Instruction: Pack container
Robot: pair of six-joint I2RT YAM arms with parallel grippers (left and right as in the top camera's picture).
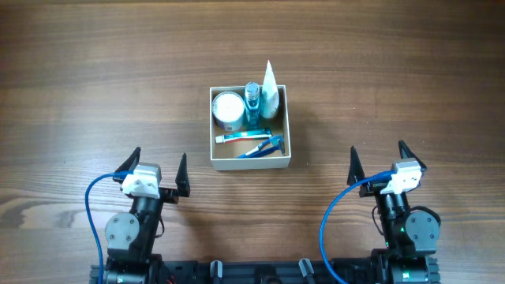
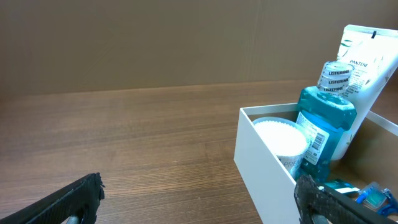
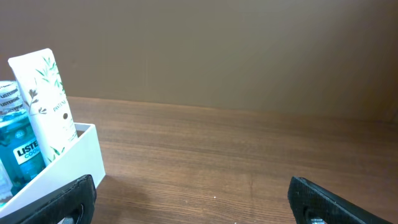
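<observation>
The container (image 1: 286, 126), a square white-walled box, stands at the table's middle. It holds a round white jar (image 1: 228, 110), a blue mouthwash bottle (image 1: 252, 102), a white tube (image 1: 270, 91), a toothpaste tube (image 1: 241, 137) and a blue razor (image 1: 265, 147). The left wrist view shows the container (image 2: 261, 155), jar (image 2: 283, 138), bottle (image 2: 326, 121) and tube (image 2: 367, 59). The right wrist view shows the container (image 3: 68, 165), tube (image 3: 46, 99) and bottle (image 3: 18, 149). My left gripper (image 1: 158, 173) (image 2: 199, 199) and right gripper (image 1: 380, 162) (image 3: 193, 199) are open, empty, near the front edge.
The wooden table (image 1: 95, 79) runs all round the box. Blue cables (image 1: 93, 197) loop beside each arm base at the front edge.
</observation>
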